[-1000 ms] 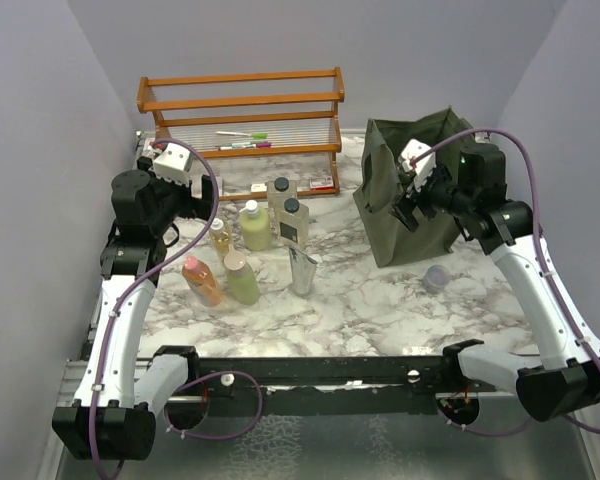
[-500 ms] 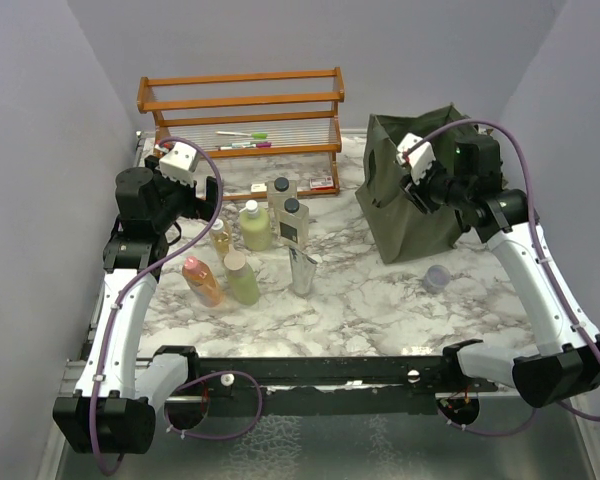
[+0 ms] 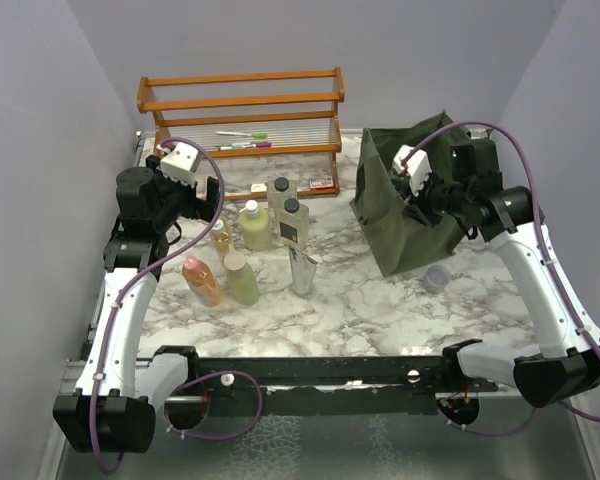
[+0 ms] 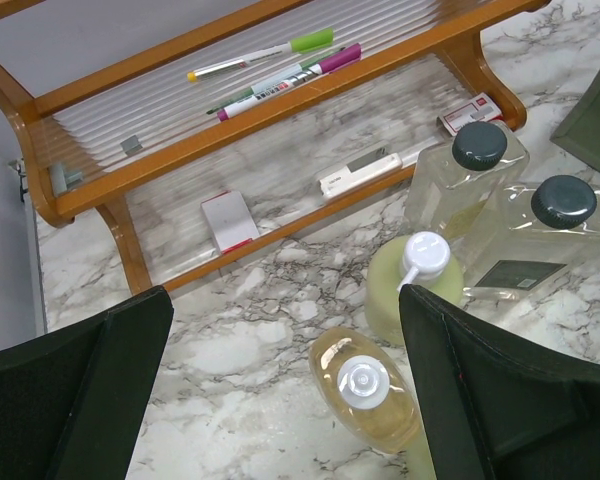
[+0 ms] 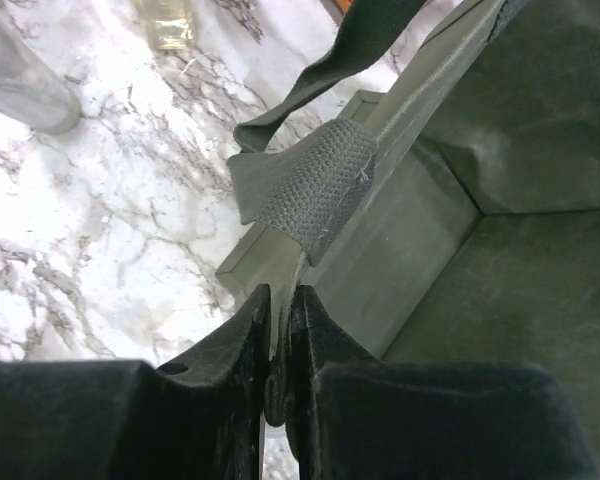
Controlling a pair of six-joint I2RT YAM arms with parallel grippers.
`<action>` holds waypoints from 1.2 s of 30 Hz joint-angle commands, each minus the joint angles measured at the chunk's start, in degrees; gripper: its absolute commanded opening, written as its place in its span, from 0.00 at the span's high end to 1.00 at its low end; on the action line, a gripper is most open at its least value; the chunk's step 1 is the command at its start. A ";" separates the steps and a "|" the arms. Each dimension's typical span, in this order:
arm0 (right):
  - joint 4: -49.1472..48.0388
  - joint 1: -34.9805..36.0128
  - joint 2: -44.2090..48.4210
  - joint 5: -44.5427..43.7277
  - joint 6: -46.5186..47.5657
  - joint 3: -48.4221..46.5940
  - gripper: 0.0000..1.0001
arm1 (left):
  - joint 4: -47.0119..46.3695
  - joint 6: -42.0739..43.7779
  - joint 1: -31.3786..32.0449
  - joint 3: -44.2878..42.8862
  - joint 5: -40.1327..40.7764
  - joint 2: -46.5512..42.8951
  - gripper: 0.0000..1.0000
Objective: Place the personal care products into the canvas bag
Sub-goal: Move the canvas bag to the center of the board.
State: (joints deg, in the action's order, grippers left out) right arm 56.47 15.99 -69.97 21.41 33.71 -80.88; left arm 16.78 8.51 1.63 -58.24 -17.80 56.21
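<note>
A white marble-patterned table (image 3: pixel 380 310) is shown. An orange wooden rack (image 3: pixel 240 100) is set at its back left. Left of the middle, bottles are grouped upright: two beige black-capped bottles (image 3: pixel 293 222), a pale green pump bottle (image 3: pixel 255 226), an amber bottle (image 3: pixel 220 238), an orange bottle (image 3: pixel 202 281) and a pale green bottle (image 3: pixel 242 278), with a silver tube (image 3: pixel 302 272) beside them. The canvas bag (image 3: pixel 400 225) is placed at the right, with a lavender jar (image 3: pixel 436 278) near its front.

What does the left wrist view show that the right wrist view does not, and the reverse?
Left wrist only: the wooden rack with pens, two white-capped bottles, and the open left gripper. Right wrist only: the right gripper shut on the rim of the bag, the strap, and the inside of the bag. Both: the marble table.
</note>
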 commanded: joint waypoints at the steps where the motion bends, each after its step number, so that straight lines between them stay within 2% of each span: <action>1: 4.46 1.08 1.42 1.46 -3.63 -2.35 0.96 | -0.42 0.60 0.32 0.76 -1.69 -0.44 0.01; 11: 7.30 1.33 4.35 4.39 -4.44 0.18 0.95 | 0.12 0.80 0.31 0.45 -1.67 -0.57 0.01; 15: 8.31 1.33 5.27 7.35 -3.74 -0.40 0.90 | 0.32 0.94 0.31 0.31 -1.69 -0.38 0.01; 17: 8.67 1.33 5.33 8.60 -3.41 -0.97 0.83 | 0.45 1.14 0.31 0.31 -1.67 -0.20 0.01; 21: 7.40 1.33 5.38 8.20 -3.54 -2.13 0.60 | 0.83 1.47 0.31 0.29 -1.79 0.07 0.01; 22: 6.63 1.33 5.35 7.55 -3.69 -2.62 0.48 | 0.99 1.51 0.32 0.24 -1.85 0.07 0.01; 24: 4.69 1.36 4.96 6.64 -3.95 -3.79 0.37 | 1.18 1.56 0.31 0.13 -1.97 0.20 0.01; 31: -2.00 2.42 -0.28 8.67 -7.52 -12.35 0.14 | 1.90 1.18 0.23 -1.34 -1.45 0.76 0.01; 36: -8.56 5.85 -5.44 7.92 -10.05 -16.89 0.14 | 1.95 -0.21 -0.15 -3.03 2.77 1.67 0.01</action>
State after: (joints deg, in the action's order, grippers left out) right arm 55.99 19.18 -71.66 28.27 26.85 -94.35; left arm 18.63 9.54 1.63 -58.48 -18.28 57.19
